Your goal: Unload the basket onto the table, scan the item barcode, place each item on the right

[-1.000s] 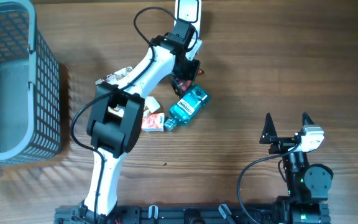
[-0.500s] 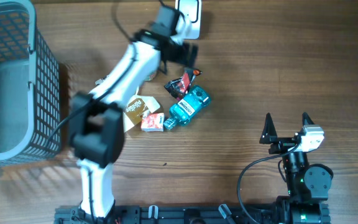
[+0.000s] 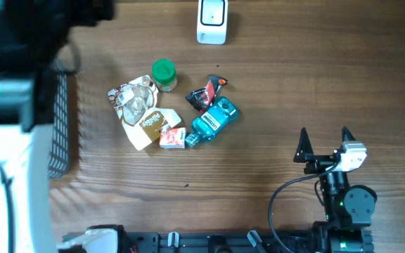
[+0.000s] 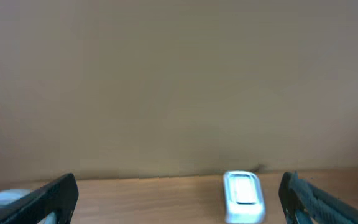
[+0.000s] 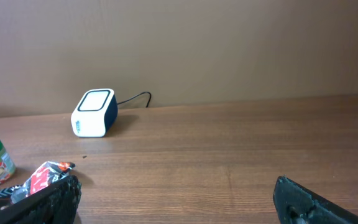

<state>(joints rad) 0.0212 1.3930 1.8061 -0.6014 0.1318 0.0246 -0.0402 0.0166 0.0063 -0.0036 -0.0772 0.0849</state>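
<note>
Gaping wide, the left claw [image 4: 179, 182] faces the white scanner [image 4: 243, 196].

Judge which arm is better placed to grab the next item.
Probably left: the items, crumpled wrapper to teal bottle, lie left of centre, and the left tool is open, though raised high. The right tool sits open at the far right.
</note>
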